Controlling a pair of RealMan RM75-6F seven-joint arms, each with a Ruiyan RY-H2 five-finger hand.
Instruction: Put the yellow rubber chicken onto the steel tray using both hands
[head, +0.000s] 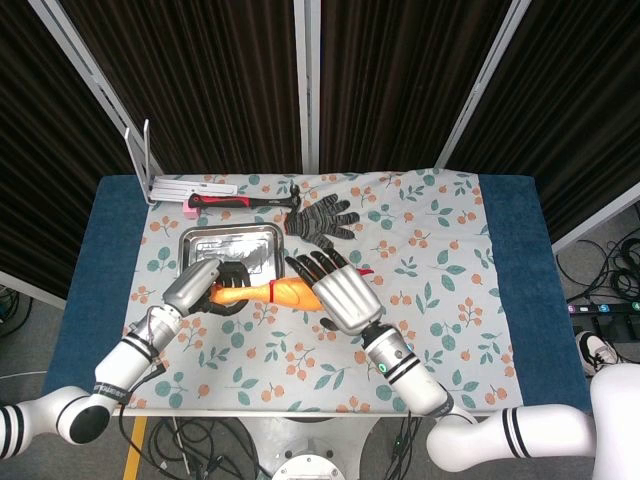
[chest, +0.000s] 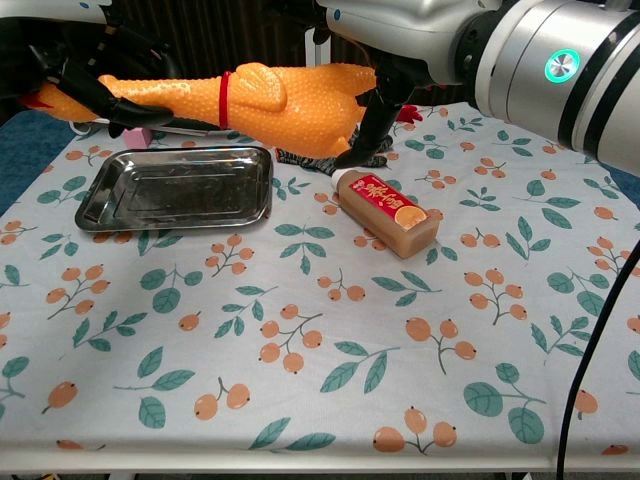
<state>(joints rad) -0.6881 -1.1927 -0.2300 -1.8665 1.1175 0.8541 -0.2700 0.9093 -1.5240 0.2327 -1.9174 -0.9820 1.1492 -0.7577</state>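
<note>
Yellow rubber chicken (chest: 260, 105) is off the table, level in the air between both hands, stretched roughly left to right. Left hand (chest: 85, 75) grips the thin neck end, dark fingers wrapped round it, red head bit poking out past the hand at the far left edge of the chest view. Right hand (chest: 385, 60) is open at the fat body end, black fingers (chest: 372, 115) stretched out straight by the chicken's right side; palm hidden behind the body, so exact contact can't be told. Red band sits about mid-chicken, between the two hands. In the head view the chicken (head: 262, 293) shows as an orange strip between left hand (head: 198, 284) and right hand (head: 335, 293), with the right hand's silver back covering most of the body end. Steel tray (chest: 110, 195) sits on the floral tablecloth (chest: 330, 360) below and slightly further from the camera than the chicken's neck half; chicken is not touching it. From the head view the tray (head: 192, 240) lies just behind the chicken, neck end overlapping its near edge. Brown bottle with red label (chest: 388, 212) lies on its side on the cloth, just under the right hand. Grey knit glove (head: 320, 217) and a red-handled hammer (head: 240, 201) lie further back, a white rack (head: 160, 180) at the back left corner.
</note>
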